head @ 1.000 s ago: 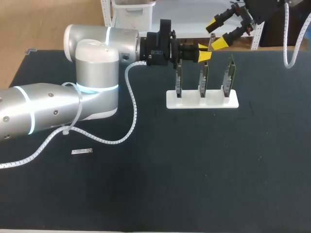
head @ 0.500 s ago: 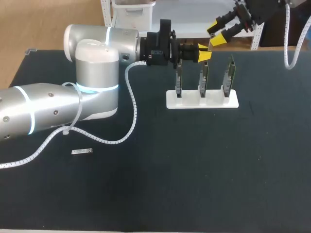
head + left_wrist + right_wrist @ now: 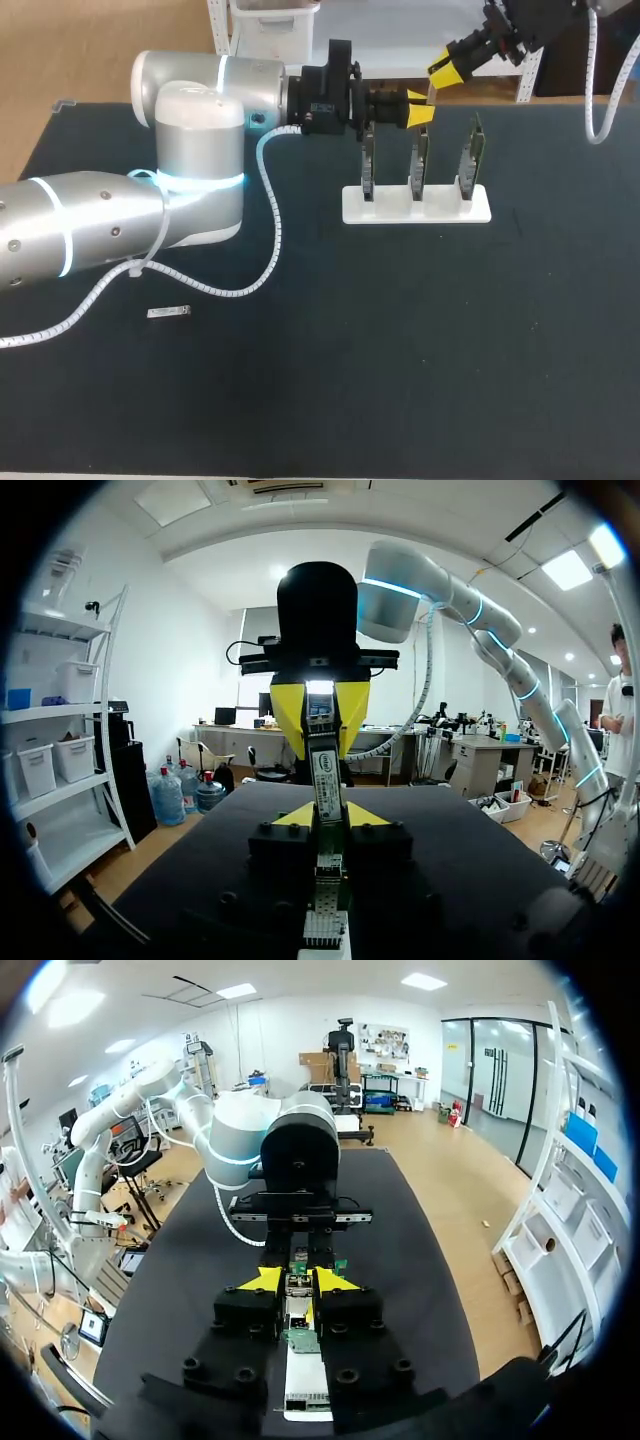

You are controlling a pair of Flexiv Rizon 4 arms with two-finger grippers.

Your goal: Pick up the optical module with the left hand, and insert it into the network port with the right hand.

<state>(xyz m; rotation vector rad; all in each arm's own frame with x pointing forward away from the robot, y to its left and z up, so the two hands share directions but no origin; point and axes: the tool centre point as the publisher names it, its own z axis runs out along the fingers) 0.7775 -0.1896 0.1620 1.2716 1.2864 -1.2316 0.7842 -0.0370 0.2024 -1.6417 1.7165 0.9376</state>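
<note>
Lying nearest, well apart from both hands and back beside the left arm, is a spare module (image 3: 168, 313), flat on the dark worktop (image 3: 400, 380). Farther on, below the hands, stands a white rack (image 3: 415, 205) with upright circuit boards (image 3: 420, 160) in it; their ports I cannot make out. Farthest, in the air above the rack, the left hand (image 3: 418, 108) and the right hand (image 3: 447, 72) meet tip to tip. The module (image 3: 322, 775) is between them. The left hand is clenched on it, with fingers (image 3: 288, 815) on both sides. The right hand's fingers (image 3: 288, 715) seem to press its far end from both sides too, so I judge that both hands grasp it.

The module looks like a thin, stiff metal bar, surely light. Its smooth sides may slip or twist between the pads. A small green part shows at the end inside the right hand and is probably delicate. The hold should therefore be on the flat metal sides, square, and away from that part.

Counted: two modules, one held and one lying; three boards; one rack; two hands.
</note>
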